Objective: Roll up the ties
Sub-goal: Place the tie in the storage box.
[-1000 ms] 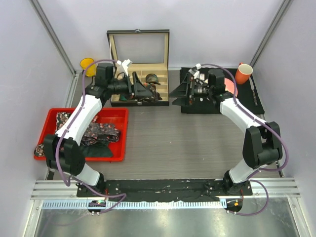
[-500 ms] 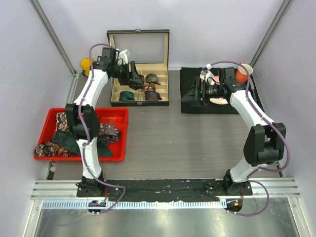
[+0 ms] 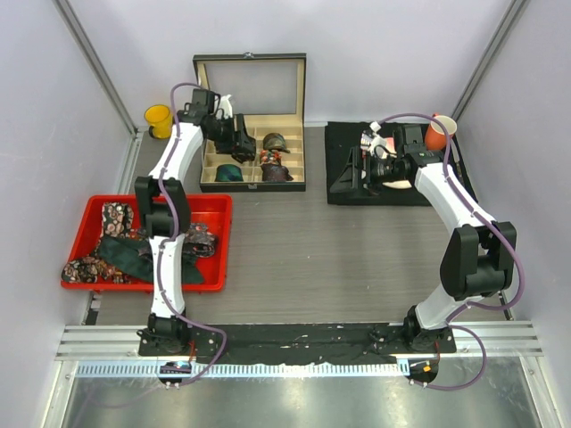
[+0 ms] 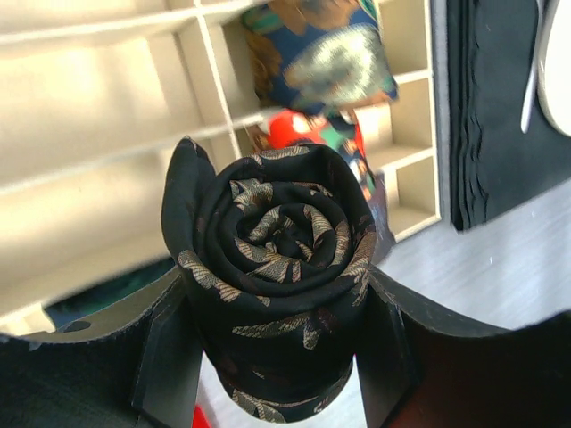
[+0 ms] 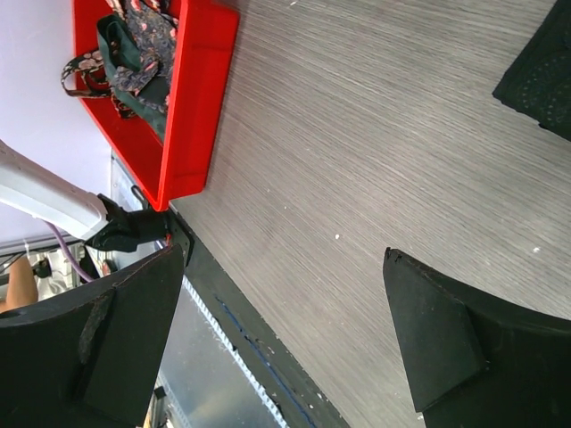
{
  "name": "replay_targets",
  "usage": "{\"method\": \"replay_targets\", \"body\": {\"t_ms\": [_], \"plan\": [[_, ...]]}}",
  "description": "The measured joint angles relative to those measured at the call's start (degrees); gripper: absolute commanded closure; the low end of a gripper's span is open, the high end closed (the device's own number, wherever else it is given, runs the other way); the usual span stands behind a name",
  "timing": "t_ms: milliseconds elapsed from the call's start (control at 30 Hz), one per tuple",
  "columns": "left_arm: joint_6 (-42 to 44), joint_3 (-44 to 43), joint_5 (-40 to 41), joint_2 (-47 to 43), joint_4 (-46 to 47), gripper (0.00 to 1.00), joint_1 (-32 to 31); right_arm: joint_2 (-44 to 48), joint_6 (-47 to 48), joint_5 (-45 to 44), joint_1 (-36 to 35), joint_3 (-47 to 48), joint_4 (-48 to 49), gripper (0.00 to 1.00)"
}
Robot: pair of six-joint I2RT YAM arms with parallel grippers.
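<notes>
Ties point(image 3: 120, 259) lie loose and heaped at the left of the grey table point(image 3: 312, 259), inside the red tray point(image 3: 207, 200). At the far side an open compartment box point(image 3: 251, 85) keeps rolled ties point(image 3: 275, 141) in its cells, with a black mat point(image 3: 464, 183) to its right. The left gripper point(image 4: 277, 343) hangs over the box, jaws partly spread and pressed against both sides of a dark coiled tie point(image 4: 277, 241) with a beige leaf print. The right gripper point(image 5: 281, 294) hovers at the mat's left edge, jaws gaping wide, nothing between them. An orange cup point(image 3: 440, 134) stands at the mat's far edge, and a yellow cup point(image 3: 159, 119) left of the box.
</notes>
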State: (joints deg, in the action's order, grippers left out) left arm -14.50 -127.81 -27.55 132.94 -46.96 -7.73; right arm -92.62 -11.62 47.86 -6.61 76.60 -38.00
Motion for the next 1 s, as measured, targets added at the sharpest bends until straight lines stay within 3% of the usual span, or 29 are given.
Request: {"method": "replay_targets", "body": {"t_ms": [400,1000], "plan": [[-3.69,-4.98,4.04,9.35,1.36,1.00,0.63,-0.15,1.03,-2.38,0.00,0.00,-0.87,0.00],[-1.55,-9.35,13.35,12.02,-0.15,1.00,0.11,-3.93,2.43,-2.84,0.48,0.13,-1.33,0.01]]}}
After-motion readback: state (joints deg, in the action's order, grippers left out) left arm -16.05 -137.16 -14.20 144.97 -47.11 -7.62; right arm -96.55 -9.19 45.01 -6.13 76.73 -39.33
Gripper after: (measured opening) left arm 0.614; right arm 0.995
